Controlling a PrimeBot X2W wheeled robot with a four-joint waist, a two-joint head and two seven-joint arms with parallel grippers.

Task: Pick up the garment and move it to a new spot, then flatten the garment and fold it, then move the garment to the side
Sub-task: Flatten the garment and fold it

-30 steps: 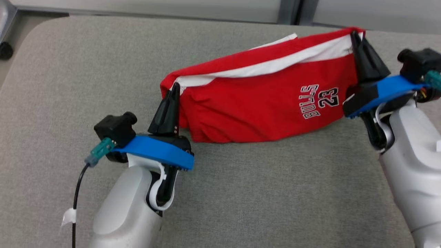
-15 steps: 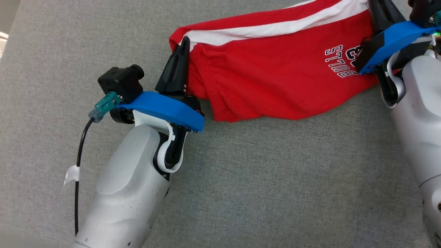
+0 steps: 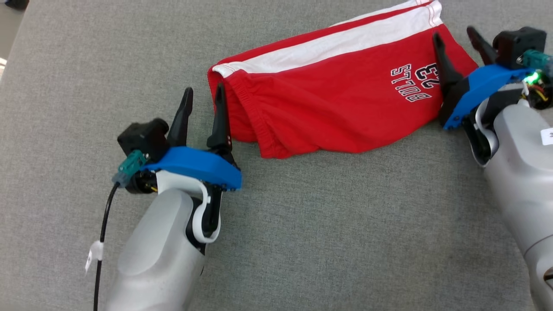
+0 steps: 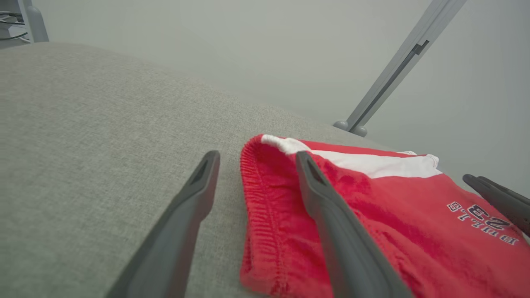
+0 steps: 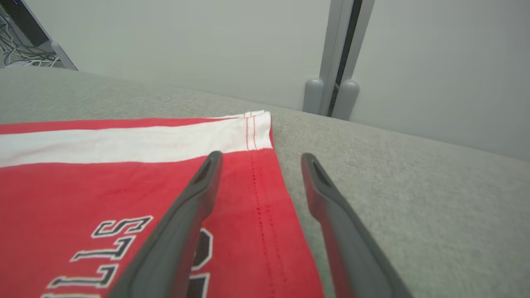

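Note:
Red shorts (image 3: 328, 99) with a white side stripe and "BULLS 23" lettering lie folded on the grey fabric surface (image 3: 324, 224). My left gripper (image 3: 203, 95) stands open at the waistband end, one finger over the elastic edge (image 4: 265, 215), the other over bare surface. My right gripper (image 3: 456, 36) stands open at the hem end, straddling the garment's side edge (image 5: 265, 194). Neither holds cloth. The left wrist view shows the shorts (image 4: 372, 215) with the right gripper's finger (image 4: 497, 198) at its far right.
The grey cushioned surface extends wide below and to the left of the shorts. A pale wall with a grey metal post (image 5: 337, 62) stands behind the far edge. A floor strip shows at the top left corner (image 3: 6, 17).
Both grippers have opened and let go of the shorts, which now lie flat. The head camera has tilted further down than a second ago.

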